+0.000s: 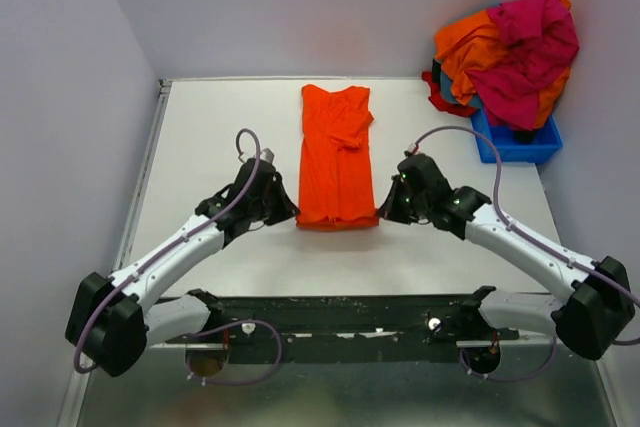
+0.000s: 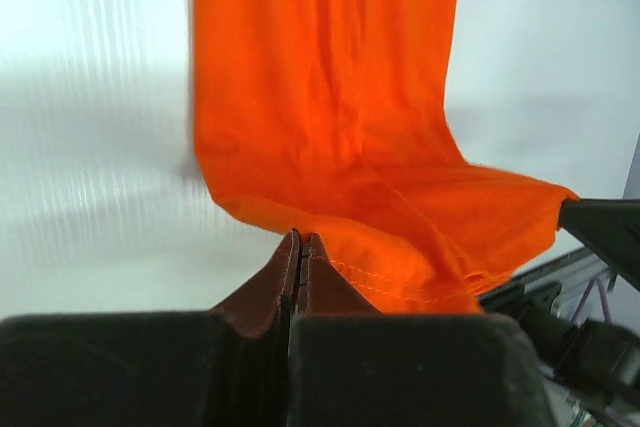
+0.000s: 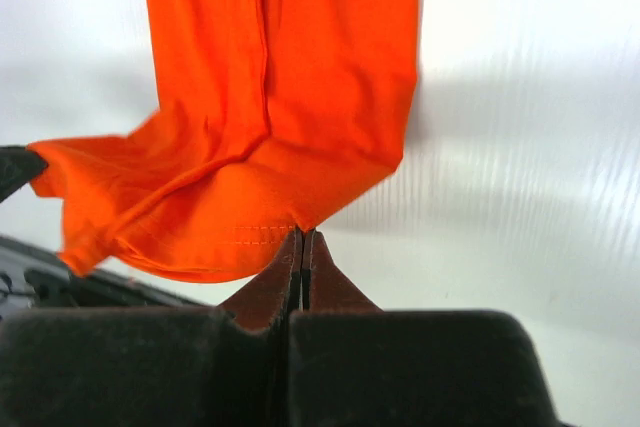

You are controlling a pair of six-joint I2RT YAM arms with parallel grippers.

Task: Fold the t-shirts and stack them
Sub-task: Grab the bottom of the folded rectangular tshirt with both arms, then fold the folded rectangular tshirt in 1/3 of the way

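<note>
An orange t-shirt (image 1: 336, 155) lies lengthwise in the middle of the white table, folded into a narrow strip with a sleeve tucked over it. My left gripper (image 1: 284, 209) is shut on the shirt's near left hem corner (image 2: 300, 227). My right gripper (image 1: 388, 209) is shut on the near right hem corner (image 3: 305, 225). The hem is lifted slightly between them and sags in both wrist views.
A blue bin (image 1: 520, 142) at the far right holds a heap of unfolded shirts (image 1: 512, 52) in orange, magenta and red. The table's walls stand close at the left, back and right. A black rail (image 1: 360, 312) runs along the near edge.
</note>
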